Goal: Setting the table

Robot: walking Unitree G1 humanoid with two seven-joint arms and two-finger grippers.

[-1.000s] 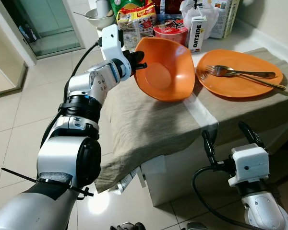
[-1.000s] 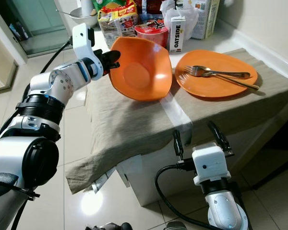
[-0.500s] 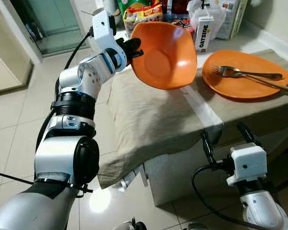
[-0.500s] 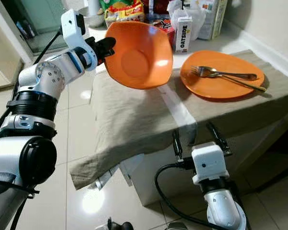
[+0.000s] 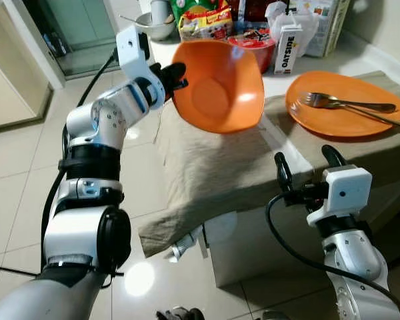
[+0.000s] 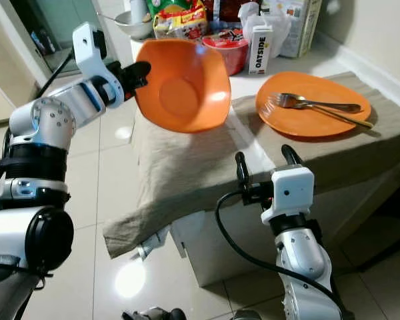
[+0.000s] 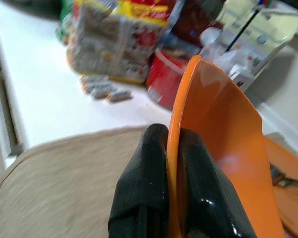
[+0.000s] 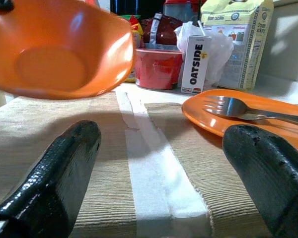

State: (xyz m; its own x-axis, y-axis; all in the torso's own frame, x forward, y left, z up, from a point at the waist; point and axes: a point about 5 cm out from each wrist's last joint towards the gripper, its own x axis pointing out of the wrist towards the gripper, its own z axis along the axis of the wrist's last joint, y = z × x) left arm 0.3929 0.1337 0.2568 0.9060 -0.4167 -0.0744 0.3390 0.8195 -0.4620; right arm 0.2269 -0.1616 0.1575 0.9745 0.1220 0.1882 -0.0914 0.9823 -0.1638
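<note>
My left gripper (image 5: 173, 75) is shut on the rim of an orange bowl (image 5: 219, 95), which hangs tilted in the air above the beige tablecloth (image 5: 213, 167); the wrist view shows both black fingers (image 7: 149, 193) pinching that rim (image 7: 188, 94). An orange plate (image 5: 347, 103) carrying a fork (image 5: 333, 101) and a second utensil lies on the table's right side. My right gripper (image 5: 305, 167) stands open at the table's front edge, below the bowl, with nothing between its fingers (image 8: 59, 178).
Behind the cloth stand a red tub (image 5: 253, 45), an Oatside carton (image 5: 287, 50), snack bags (image 5: 203, 20) and a metal bowl (image 5: 153, 27). A white tape strip (image 8: 149, 163) runs across the cloth. Tiled floor (image 5: 27, 180) lies to the left.
The left gripper has raised the bowl slightly and moved it to the left. My right gripper has risen slightly. The camera view has shifted.
</note>
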